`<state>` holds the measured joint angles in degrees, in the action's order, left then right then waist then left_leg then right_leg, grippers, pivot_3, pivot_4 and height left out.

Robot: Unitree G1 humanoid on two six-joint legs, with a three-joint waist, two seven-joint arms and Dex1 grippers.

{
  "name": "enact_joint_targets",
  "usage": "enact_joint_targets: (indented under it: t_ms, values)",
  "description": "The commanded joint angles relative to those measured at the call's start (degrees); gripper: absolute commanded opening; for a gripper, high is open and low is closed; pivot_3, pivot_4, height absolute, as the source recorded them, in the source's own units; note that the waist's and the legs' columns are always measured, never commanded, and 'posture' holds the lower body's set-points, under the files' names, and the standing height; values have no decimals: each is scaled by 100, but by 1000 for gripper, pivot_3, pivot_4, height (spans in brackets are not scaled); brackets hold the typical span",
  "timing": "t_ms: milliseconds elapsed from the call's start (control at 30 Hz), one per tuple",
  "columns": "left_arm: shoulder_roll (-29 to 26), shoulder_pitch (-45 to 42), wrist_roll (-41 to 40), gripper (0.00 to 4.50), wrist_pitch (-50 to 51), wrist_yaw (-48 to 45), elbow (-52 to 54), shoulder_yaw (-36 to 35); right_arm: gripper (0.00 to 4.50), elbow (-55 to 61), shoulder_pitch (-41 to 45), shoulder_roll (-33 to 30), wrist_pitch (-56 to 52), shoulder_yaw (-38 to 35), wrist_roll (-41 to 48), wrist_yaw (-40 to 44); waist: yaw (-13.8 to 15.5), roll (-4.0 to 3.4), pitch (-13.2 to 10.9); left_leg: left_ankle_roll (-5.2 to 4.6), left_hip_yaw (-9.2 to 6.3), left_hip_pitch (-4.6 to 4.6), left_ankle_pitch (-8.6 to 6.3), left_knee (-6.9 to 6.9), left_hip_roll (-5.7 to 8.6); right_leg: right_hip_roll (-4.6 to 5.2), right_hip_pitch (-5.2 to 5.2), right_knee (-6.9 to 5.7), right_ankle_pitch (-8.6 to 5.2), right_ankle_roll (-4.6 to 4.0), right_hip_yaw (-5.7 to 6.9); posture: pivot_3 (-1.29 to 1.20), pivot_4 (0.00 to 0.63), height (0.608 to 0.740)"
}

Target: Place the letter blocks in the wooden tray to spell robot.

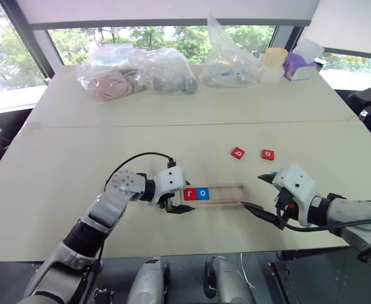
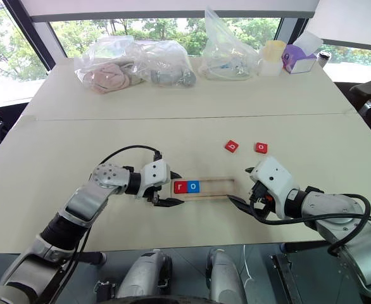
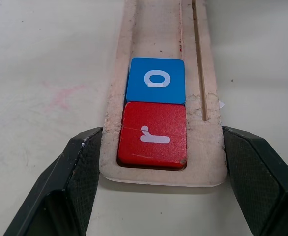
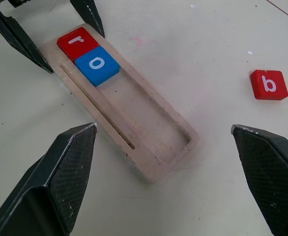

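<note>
**Letters readable on four blocks**

In the wooden tray [image 4: 158, 147], a red block [image 4: 77, 41] reads "r" at one end, and the blue block [image 4: 98, 65] touching it reads "o". Outside the tray, a red block [image 4: 269, 84] reads "b"; another red block [image 1: 268, 154] beside it reads "o".

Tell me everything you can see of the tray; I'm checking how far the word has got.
The tray is a long, shallow, light-wood holder with a raised rim and a thin slot along one side. It lies flat on the table. A red r fills its end slot, a blue o sits touching it, and the rest is empty. The left gripper straddles the r end, one finger close against each side; contact is unclear.
</note>
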<state>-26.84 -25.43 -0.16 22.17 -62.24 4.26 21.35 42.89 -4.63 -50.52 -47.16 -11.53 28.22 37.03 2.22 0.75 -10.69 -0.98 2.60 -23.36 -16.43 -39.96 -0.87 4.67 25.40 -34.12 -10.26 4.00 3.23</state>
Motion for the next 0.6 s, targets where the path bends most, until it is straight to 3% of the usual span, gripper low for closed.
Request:
enact_joint_targets:
  t_ms: [33,67,367,600]
  values:
    - [-56,20,20,4198,20,49,-28,101,4500,86,37,0,84,-49,-27,-6,1,0,0,0,0,0,0,0,0,0,0,0,0,0,0,0,150,740]
    - [-60,37,1,4472,49,61,-2,97,4500,89,34,3,80,-56,-22,-7,0,0,0,0,0,0,0,0,0,0,0,0,0,0,0,0,150,740]
    - [-196,197,-293,4472,427,154,388,-79,4500,30,98,38,115,-50,-34,-36,-3,0,-1,0,0,0,0,1,0,0,1,0,0,0,0,0,150,740]
    - [-579,403,-657,4472,778,254,979,-542,4500,-235,688,496,62,161,-60,-424,-26,-3,-4,1,3,0,0,4,-7,-4,8,-2,0,0,1,0,150,740]
